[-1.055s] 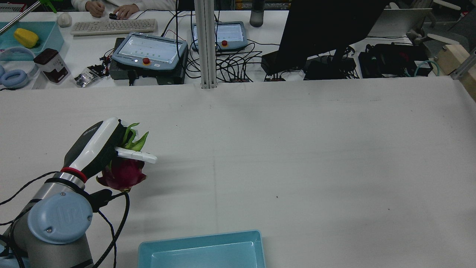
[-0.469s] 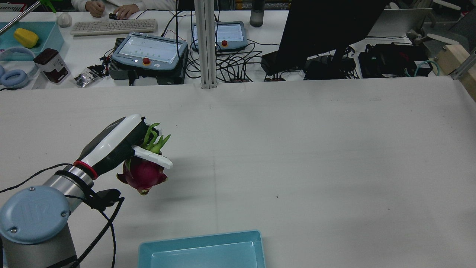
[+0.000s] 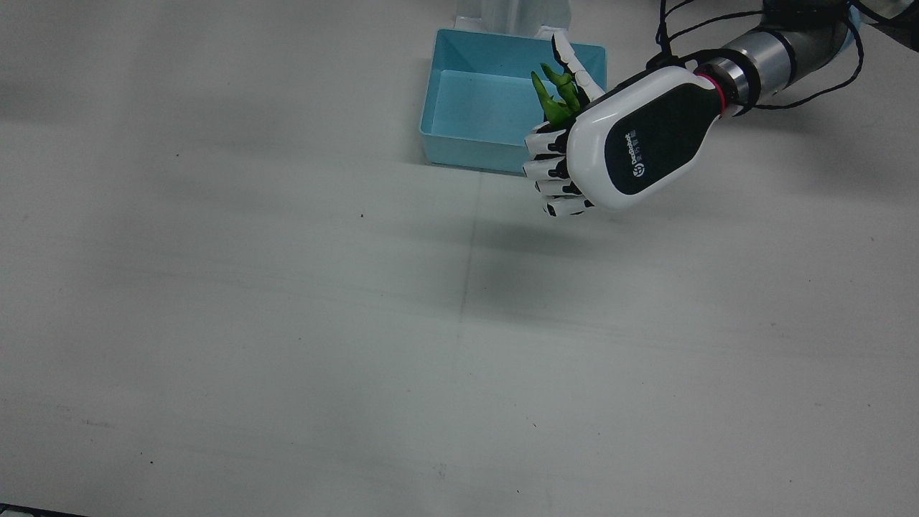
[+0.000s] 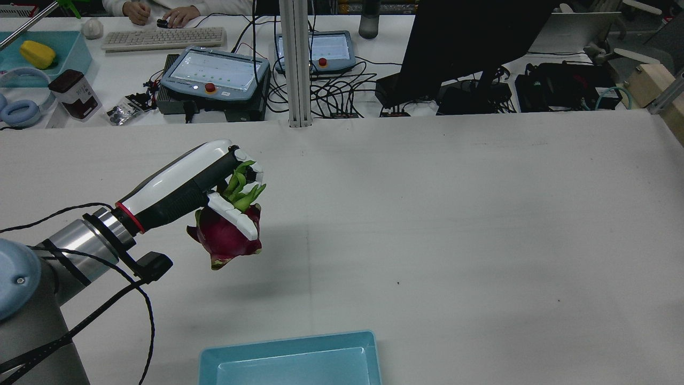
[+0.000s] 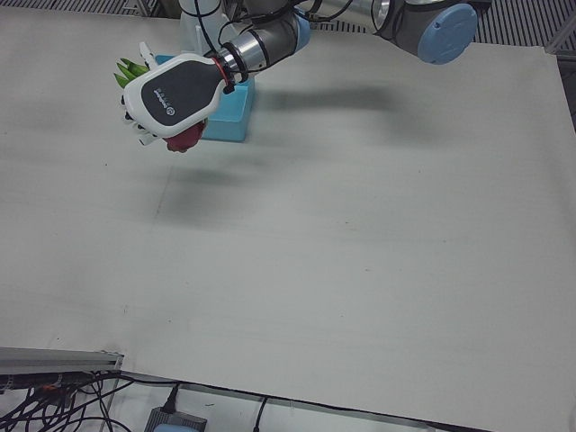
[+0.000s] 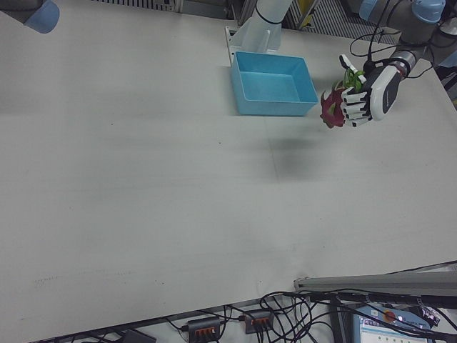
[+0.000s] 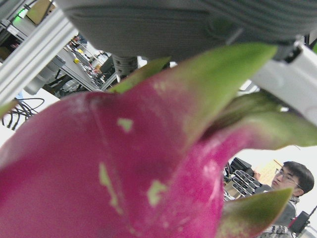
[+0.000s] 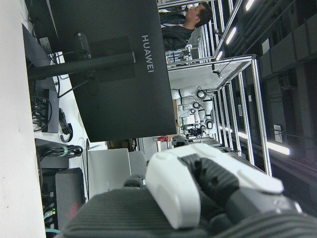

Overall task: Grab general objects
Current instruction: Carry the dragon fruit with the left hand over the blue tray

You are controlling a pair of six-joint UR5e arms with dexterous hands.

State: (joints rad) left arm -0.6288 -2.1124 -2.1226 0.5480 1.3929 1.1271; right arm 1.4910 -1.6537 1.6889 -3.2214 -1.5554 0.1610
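Observation:
A magenta dragon fruit (image 4: 227,238) with green leaf tips hangs in my left hand (image 4: 214,182), clear of the white table. The hand is shut on its upper part, fingers wrapped around the leaves. In the front view the hand (image 3: 632,143) hides the fruit's body and only the green tips (image 3: 556,97) show. The left-front view shows the hand (image 5: 171,90) with red skin (image 5: 184,139) below it. The right-front view shows the hand (image 6: 371,93) and the fruit (image 6: 330,107). The fruit (image 7: 99,173) fills the left hand view. My right hand (image 8: 213,188) shows only in its own view, its pose unclear.
A light blue tray (image 4: 288,342) sits at the table's near edge by the pedestals, also in the front view (image 3: 517,42) and the right-front view (image 6: 275,107). Monitor, pendants and cables lie beyond the far edge.
My left hand has carried the dragon fruit up and to the right in the rear view, farther out over the table. The tray has not moved.

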